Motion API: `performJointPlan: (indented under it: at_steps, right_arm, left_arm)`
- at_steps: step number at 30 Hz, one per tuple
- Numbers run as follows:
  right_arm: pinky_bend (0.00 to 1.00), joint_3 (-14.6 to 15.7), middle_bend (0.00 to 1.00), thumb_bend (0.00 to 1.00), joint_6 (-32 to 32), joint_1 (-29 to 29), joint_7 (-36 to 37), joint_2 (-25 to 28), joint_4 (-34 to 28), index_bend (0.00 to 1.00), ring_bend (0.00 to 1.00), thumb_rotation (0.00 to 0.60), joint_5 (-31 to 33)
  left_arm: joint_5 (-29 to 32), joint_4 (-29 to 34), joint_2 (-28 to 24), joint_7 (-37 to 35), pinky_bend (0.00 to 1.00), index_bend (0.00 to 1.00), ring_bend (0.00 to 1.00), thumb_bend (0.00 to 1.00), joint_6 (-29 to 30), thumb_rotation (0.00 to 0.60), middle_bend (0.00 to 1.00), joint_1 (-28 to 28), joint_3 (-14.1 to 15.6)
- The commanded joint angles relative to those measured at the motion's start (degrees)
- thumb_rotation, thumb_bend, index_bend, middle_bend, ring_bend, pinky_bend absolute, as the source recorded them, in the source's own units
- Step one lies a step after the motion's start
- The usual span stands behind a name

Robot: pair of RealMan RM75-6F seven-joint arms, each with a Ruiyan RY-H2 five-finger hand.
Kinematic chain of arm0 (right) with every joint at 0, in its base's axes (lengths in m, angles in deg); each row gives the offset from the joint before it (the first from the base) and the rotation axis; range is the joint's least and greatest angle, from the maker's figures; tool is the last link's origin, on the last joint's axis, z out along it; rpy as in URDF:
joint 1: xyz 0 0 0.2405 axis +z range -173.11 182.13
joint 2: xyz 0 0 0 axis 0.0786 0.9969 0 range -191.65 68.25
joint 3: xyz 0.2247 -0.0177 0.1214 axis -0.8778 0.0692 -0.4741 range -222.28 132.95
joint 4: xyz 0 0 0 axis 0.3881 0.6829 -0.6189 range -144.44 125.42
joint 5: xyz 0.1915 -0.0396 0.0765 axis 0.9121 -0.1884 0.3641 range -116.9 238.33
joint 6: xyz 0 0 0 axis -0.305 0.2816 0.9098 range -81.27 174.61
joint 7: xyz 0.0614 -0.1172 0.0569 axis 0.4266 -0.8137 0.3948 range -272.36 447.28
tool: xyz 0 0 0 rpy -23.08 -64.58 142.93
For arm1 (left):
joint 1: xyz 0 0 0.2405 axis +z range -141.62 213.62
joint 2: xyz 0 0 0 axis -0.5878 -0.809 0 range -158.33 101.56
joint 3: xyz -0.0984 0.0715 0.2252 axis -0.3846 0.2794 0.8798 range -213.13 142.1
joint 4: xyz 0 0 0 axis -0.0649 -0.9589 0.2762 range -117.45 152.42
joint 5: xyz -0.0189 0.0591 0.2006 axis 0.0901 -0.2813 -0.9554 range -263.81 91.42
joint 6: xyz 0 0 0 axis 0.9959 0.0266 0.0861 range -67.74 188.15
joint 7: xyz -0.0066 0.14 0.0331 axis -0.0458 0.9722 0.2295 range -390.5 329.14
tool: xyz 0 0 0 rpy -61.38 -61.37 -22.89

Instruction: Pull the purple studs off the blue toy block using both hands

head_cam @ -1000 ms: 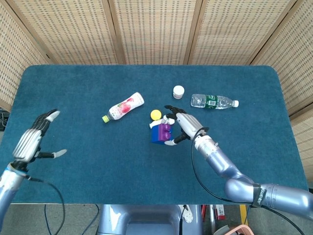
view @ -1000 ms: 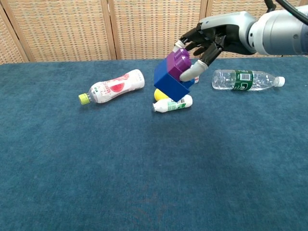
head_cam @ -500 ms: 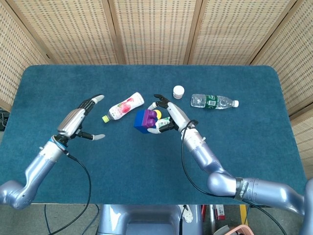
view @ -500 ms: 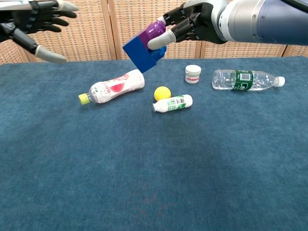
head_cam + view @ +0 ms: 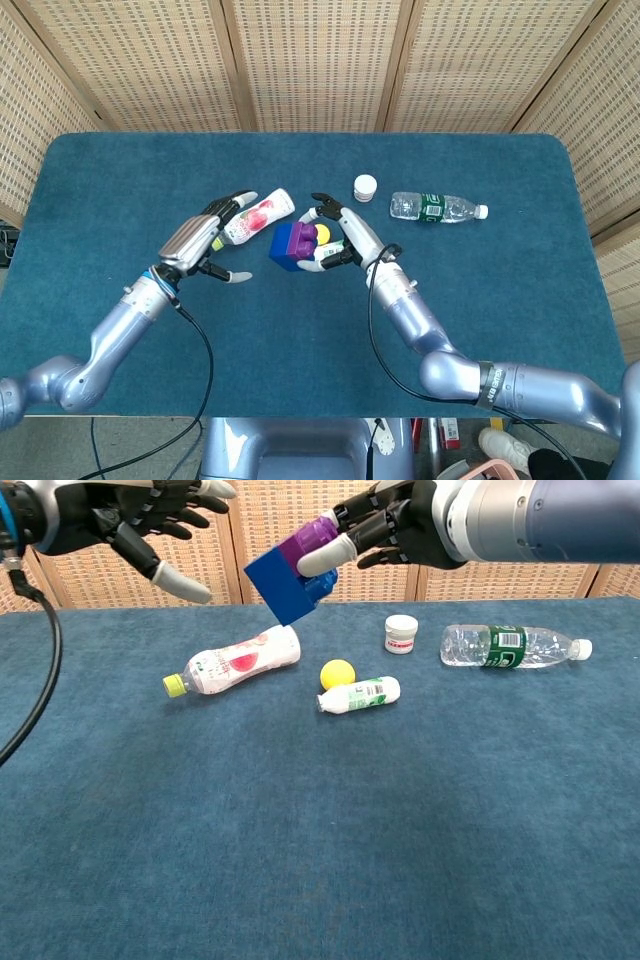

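Right hand: fingers curled around the purple studs of the blue toy block, holding it tilted above the blue cloth table.
Left hand: fingers spread wide, holding nothing, near the block without touching it.
Below: pink-labelled bottle, yellow ball, small white green-labelled bottle, white jar, clear water bottle.

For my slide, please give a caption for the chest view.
Right hand holds the blue block aloft as the open left hand nears.
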Motion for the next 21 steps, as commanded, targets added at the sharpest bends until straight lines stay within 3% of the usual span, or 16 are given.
performJointPlan:
  at_steps: [1, 11, 17, 21]
  right_arm:
    - [0.0, -0.4, 0.06, 0.3, 0.1, 0.2, 0.6, 0.1, -0.7, 0.64, 0.0, 0.6, 0.7]
    - [0.0, -1.0, 0.07, 0.3, -0.3, 0.8, 1.6, -0.4, -1.2, 0.64, 0.0, 0.6, 2.8]
    - [0.0, -1.3, 0.08, 0.3, 0.2, 1.0, 2.7, -0.6, -1.3, 0.65, 0.0, 0.6, 3.4]
    - [0.0, -1.2, 0.08, 0.3, 0.4, 1.0, 2.8, -0.5, -1.4, 0.65, 0.0, 0.6, 3.3]
  left_arm:
    - [5.5, 1.9, 2.2, 4.0, 0.0, 0.0, 0.0, 0.0, 1.8, 0.6, 0.07, -2.5, -0.5]
    - [10.1, 2.7, 4.4, 6.3, 0.01, 0.09, 0.06, 0.0, 4.1, 0.6, 0.18, -3.9, -0.7]
    - [10.9, 2.7, 6.1, 8.7, 0.03, 0.16, 0.1, 0.0, 8.5, 0.6, 0.26, -3.8, -0.6]
    - [12.1, 2.7, 6.6, 9.6, 0.04, 0.18, 0.11, 0.0, 9.6, 0.6, 0.27, -3.8, -0.7]
